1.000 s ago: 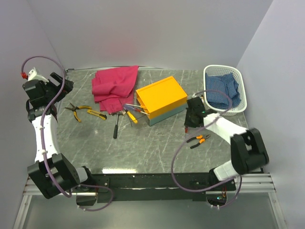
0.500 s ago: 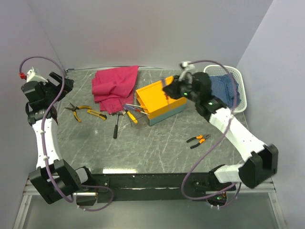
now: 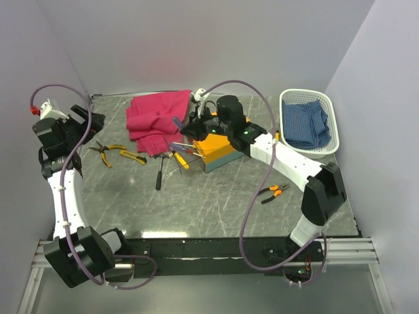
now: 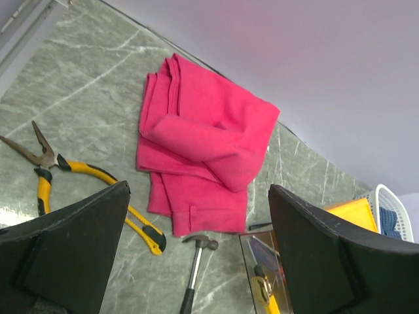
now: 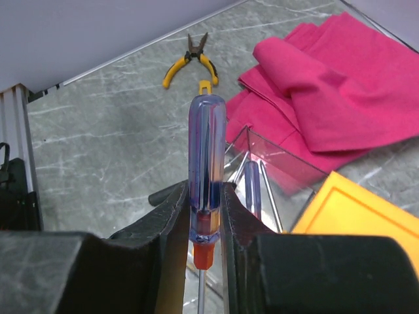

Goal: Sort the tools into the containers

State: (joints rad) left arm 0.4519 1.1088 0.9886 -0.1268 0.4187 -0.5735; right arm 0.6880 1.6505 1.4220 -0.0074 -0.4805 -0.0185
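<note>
Desk (image 3: 216, 196) and orange-yellow toolbox (image 3: 215, 150): the left end effector (image 4: 196, 242) is held wide open and empty, the right end effector (image 5: 204, 216) clamped beside the toolbox on the blue-handled screwdriver (image 5: 207, 150) — transport is judged in hand, release into a container required next.

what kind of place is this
Likely a robot lab cell: left arm and right arm bolted to a stone-patterned table, plain white walls boxing it in, yellow pliers and hammer lying near a toolbox.

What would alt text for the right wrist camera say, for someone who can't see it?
The right gripper clamps a blue-handled screwdriver above a grey table. Beyond lie a magenta cloth, yellow-handled pliers and part of an orange toolbox.
</note>
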